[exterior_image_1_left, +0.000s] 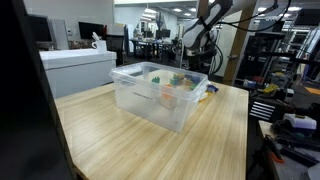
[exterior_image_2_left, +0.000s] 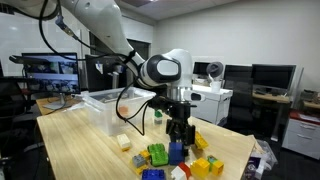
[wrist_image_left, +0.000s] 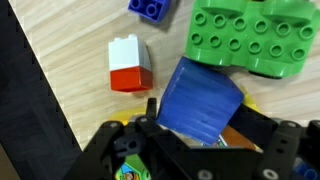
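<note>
The end effector (exterior_image_2_left: 178, 138) is hanging at a slight tilt over a loose cluster of toy bricks at the lower centre of an exterior view. Its jaws are standing to either side of a blue brick (wrist_image_left: 205, 100) that is lying on the table (exterior_image_2_left: 80, 150). In the wrist view that brick is filling the lower middle of the frame, turned a little askew. The dark fingers are flanking its two smooth sides rather than its top, likely because flat opposite faces are offering the surest purchase. The jaws are still fairly wide and closing, and whether the pads are pressing on the brick cannot be told. A large green brick (wrist_image_left: 250, 38) is lying just beyond it toward the upper right, seemingly touching its far corner, which is probably why the fingers are set across the two free sides. A red-and-white brick (wrist_image_left: 130, 65) is resting apart at centre left, and a small purple-blue brick (wrist_image_left: 150, 8) is poking in at the top edge. A clear plastic bin (exterior_image_2_left: 100, 103) is standing well apart at the left centre of the exterior view.
</note>
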